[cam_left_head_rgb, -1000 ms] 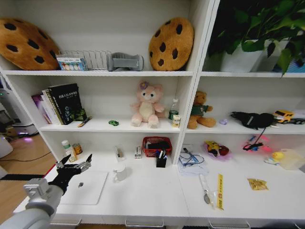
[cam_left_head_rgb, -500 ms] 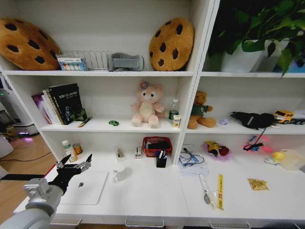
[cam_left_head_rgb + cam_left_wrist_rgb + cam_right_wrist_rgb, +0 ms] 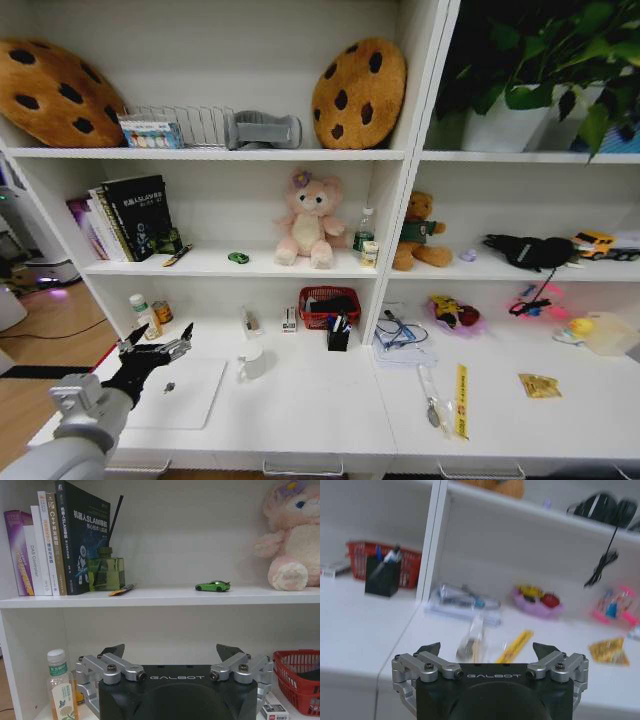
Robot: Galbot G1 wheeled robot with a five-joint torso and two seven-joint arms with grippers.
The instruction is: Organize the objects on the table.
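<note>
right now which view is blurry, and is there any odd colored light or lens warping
Right wrist view: soft and blurred, the pen holder smeared. Left wrist view: crisp, the green toy car sharp. Head view: wide-angle bowing of the shelf uprights, pink glow at the right shelf, the plant dark.

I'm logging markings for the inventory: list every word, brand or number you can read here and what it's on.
"GALBOT": left gripper body.
"GALBOT": right gripper body.
"SLAM", beside Chinese characters: black book.
"C++": tan book spine.
Bottle label and purple book: too small to read.
</note>
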